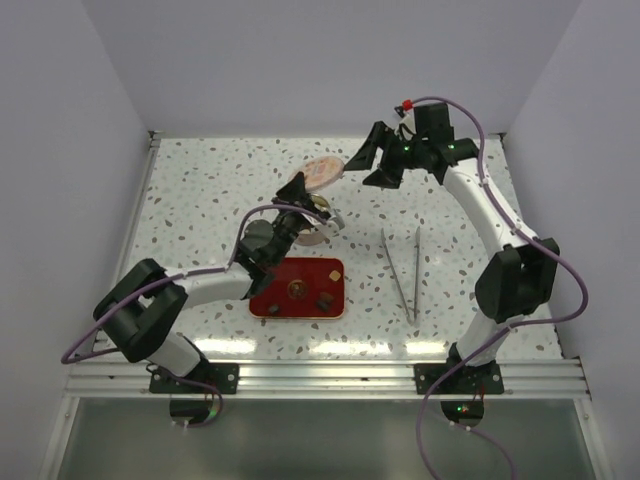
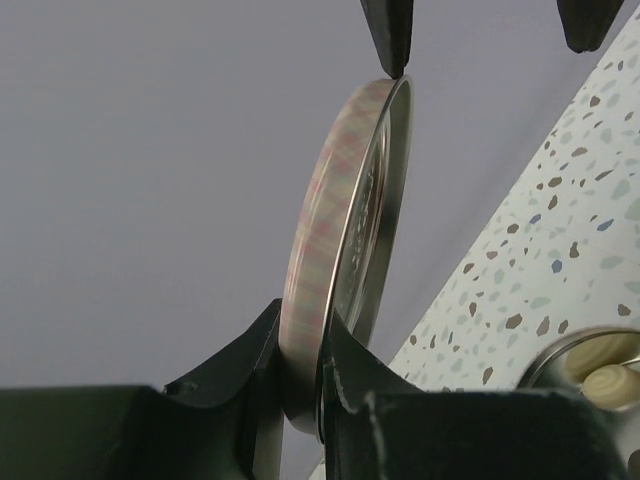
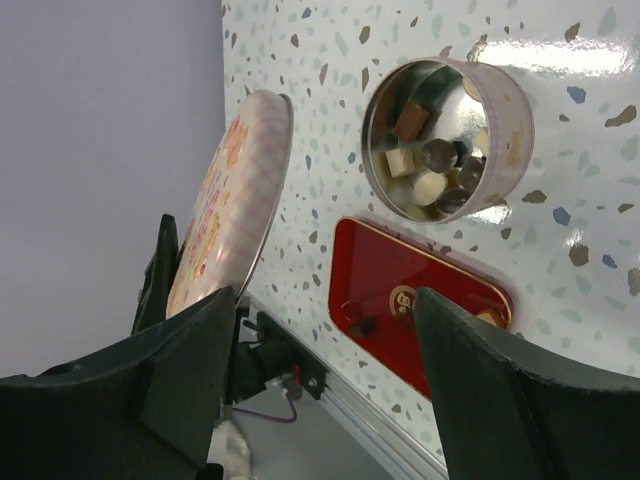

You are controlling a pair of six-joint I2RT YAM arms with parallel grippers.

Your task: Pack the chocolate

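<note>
My left gripper (image 1: pixel 303 188) is shut on the edge of a round pink lid (image 1: pixel 323 171) and holds it up at a slight tilt above the table. The left wrist view shows the lid (image 2: pixel 350 230) pinched between my left gripper's (image 2: pixel 303 345) jaws. My right gripper (image 1: pixel 362 168) is open and empty beside the lid, with one fingertip (image 2: pixel 393 35) at its rim. The open round tin (image 3: pixel 455 135) holds several chocolate pieces (image 3: pixel 432 160), dark, light brown and cream. The lid (image 3: pixel 225 195) is left of my right gripper (image 3: pixel 320 335).
A flat red tray (image 1: pixel 290 272) lies near the left arm with a light piece (image 1: pixel 333 272) and two dark pieces (image 1: pixel 325 300) on it. Long metal tweezers (image 1: pixel 403 268) lie to the tray's right. The tin (image 1: pixel 318 226) sits just behind the tray.
</note>
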